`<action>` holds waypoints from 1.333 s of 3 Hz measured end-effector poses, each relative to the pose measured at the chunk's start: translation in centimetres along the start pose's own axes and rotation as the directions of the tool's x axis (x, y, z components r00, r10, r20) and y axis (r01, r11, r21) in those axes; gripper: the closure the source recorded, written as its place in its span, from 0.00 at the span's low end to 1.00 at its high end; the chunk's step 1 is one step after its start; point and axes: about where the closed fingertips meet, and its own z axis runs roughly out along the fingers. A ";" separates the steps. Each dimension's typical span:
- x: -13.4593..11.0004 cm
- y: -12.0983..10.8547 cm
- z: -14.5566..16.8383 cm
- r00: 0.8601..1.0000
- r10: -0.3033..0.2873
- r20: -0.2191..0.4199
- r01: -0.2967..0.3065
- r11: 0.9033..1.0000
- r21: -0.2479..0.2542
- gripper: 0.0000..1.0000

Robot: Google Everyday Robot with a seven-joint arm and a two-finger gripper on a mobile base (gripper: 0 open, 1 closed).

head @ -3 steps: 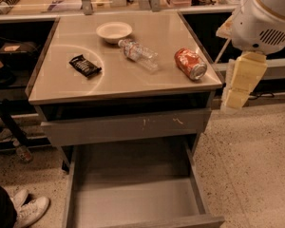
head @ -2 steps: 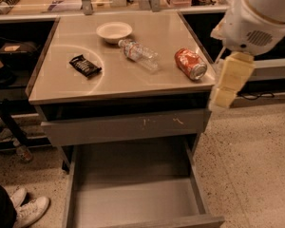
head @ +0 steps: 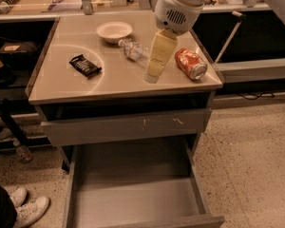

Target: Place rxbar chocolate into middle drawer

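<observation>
The rxbar chocolate (head: 85, 65), a small black wrapper, lies flat on the left part of the tan tabletop (head: 118, 80). The middle drawer (head: 133, 201) is pulled out wide below the table, and its grey floor is bare. My gripper (head: 152, 76) hangs from the white arm over the right middle of the tabletop, between the water bottle and the orange can. It is well to the right of the bar and holds nothing that I can see.
A white bowl (head: 114, 31) stands at the back. A clear water bottle (head: 133, 49) lies on its side, and an orange soda can (head: 190, 63) lies near the right edge. The scratched drawer front (head: 126, 126) sits above the open drawer. White shoes (head: 26, 208) are on the floor at lower left.
My gripper has moved left, from beside the table's right edge past the can to over the tabletop. The view is still from the same place. The objects have not moved.
</observation>
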 end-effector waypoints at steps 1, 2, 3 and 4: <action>-0.2 0.0 0.2 1.000 -0.002 0.008 0.002 1.000 0.000 0.00; -3.1 -0.1 2.2 0.998 -0.012 0.062 0.011 1.000 0.007 0.00; -7.1 -1.5 4.3 0.995 -0.026 0.100 0.025 1.000 0.011 0.00; -10.4 -3.6 5.8 0.992 -0.040 0.118 0.039 0.999 0.007 0.00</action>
